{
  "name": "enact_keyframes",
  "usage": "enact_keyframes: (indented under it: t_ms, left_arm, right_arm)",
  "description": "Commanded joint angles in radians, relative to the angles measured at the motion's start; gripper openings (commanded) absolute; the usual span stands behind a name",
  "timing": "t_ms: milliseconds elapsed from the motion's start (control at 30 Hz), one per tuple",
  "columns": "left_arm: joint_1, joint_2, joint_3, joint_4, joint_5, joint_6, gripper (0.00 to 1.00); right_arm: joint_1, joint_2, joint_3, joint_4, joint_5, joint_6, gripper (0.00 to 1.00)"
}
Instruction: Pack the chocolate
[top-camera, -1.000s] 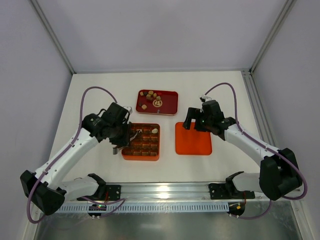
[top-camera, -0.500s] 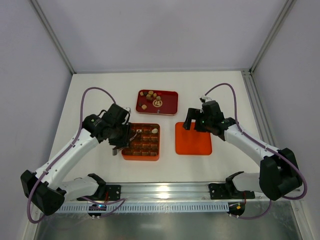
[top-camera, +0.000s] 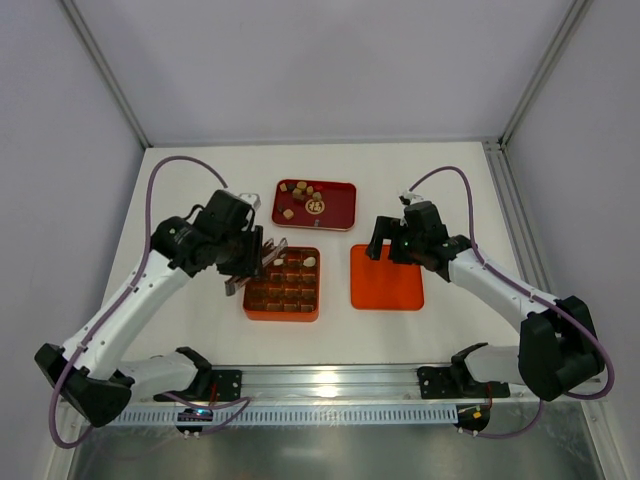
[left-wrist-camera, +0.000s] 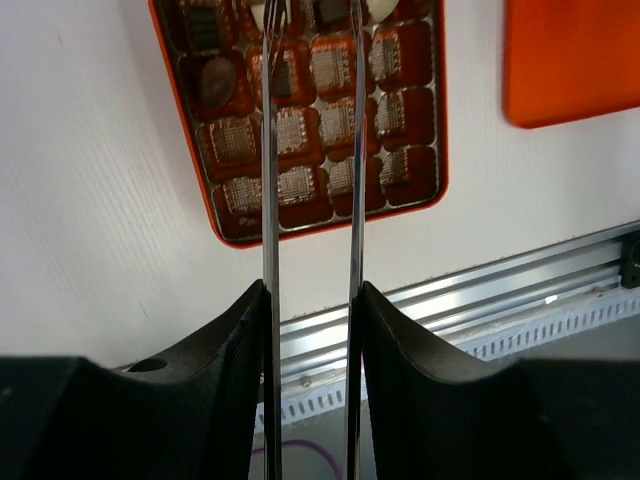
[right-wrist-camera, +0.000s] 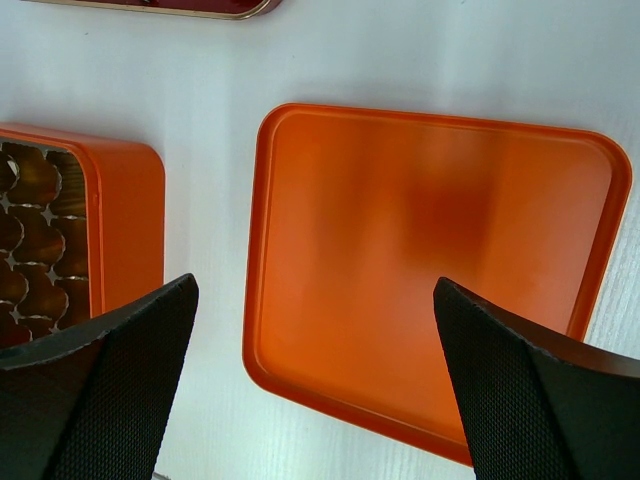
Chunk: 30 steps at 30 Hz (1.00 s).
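Several brown chocolates (top-camera: 301, 190) lie around a round gold emblem in the red tray (top-camera: 340, 213) at the back. The orange grid box (top-camera: 283, 312) holds two cream-white pieces (top-camera: 309, 262) and a few dark pieces; one dark round shows in the left wrist view (left-wrist-camera: 213, 80). My left gripper (top-camera: 248, 268) is shut on metal tweezers (left-wrist-camera: 270, 200) and hovers above the box's left side (left-wrist-camera: 312, 290). The blades stand apart, and nothing shows between them up to the frame edge. My right gripper (top-camera: 385, 242) is open and empty above the flat orange lid (right-wrist-camera: 430, 250).
The lid (top-camera: 386, 277) lies right of the box (right-wrist-camera: 125, 230). An aluminium rail (top-camera: 320, 385) runs along the near edge. Walls and frame posts close in the back and sides.
My left arm has lifted, raising the tweezers up from the box. The right arm has not moved.
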Motion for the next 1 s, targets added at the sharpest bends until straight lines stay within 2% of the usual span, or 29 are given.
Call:
enact_keyframes:
  t_ms: [0,100,200,533,767,967]
  left_arm:
    - [-0.005,0.029,0.106,0.006,-0.016,0.007,0.4]
    - [-0.004,0.103,0.158,0.007,-0.084,0.022,0.41]
    - [0.001,0.216,0.28,0.014,-0.124,0.06,0.42]
    - [0.082,0.566,0.475,0.064,-0.118,0.14,0.41]
    - [0.108,0.716,0.566,0.07,-0.108,0.156,0.4]
    - [0.116,0.776,0.61,0.07,-0.117,0.16,0.4]
  right_arm:
    - [-0.002,-0.018,0.026,0.015,0.01,-0.02,1.0]
    - [-0.002,-0.017,0.035,0.011,0.007,-0.03,1.0]
    - [-0.002,-0.008,0.043,0.011,-0.002,-0.039,1.0]
    - [-0.004,0.005,0.062,0.014,-0.024,-0.062,1.0]
    - [-0.008,0.017,0.058,0.027,-0.04,-0.071,1.0]
    - [-0.016,0.02,0.055,0.034,-0.051,-0.074,1.0]
